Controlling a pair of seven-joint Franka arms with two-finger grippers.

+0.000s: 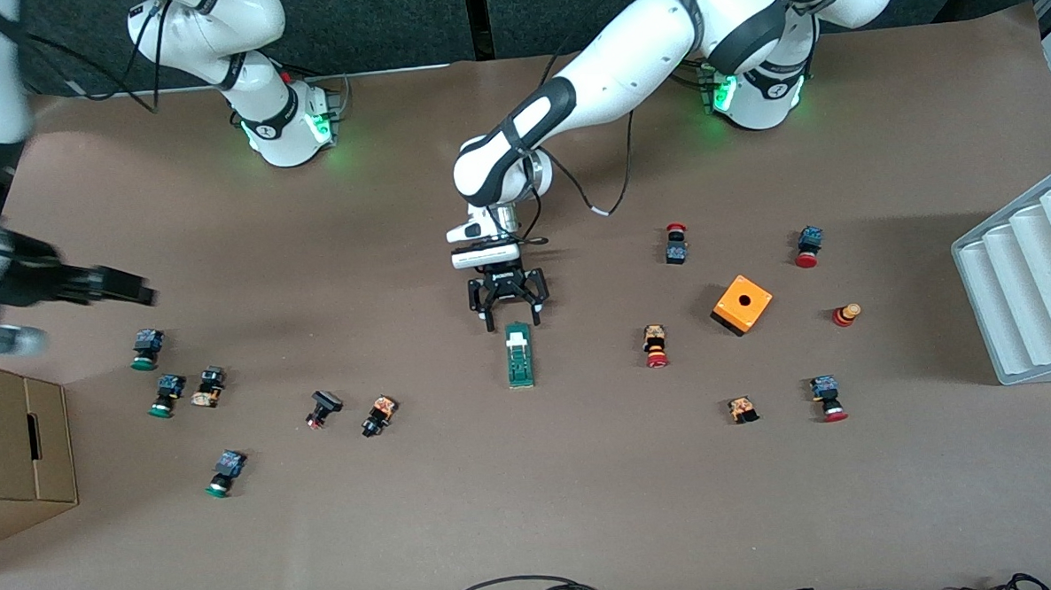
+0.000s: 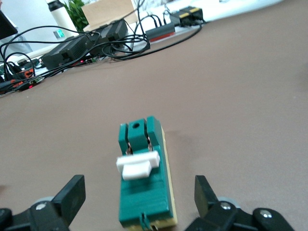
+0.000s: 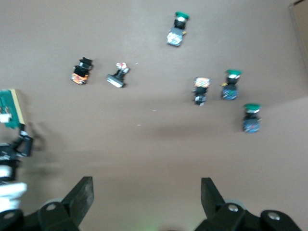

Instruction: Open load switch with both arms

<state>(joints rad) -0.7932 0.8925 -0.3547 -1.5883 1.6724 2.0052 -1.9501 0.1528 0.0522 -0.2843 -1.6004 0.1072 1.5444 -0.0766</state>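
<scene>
Front view: left gripper (image 1: 510, 317) spread wide, empty, poised at the load switch (image 1: 519, 355) end farther from the camera (mid-table, long axis toward the camera). Right gripper (image 1: 126, 288) moving, raised at its own end. Left wrist: fingers (image 2: 71, 194) flanking, not touching, white piece uppermost. Right wrist: fingers (image 3: 83, 193) apart, holding nothing.

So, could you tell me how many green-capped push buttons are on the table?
3 green-capped buttons, all toward the right arm's end: one farthest from the camera, one just nearer, one nearest. None looks hidden.
</scene>
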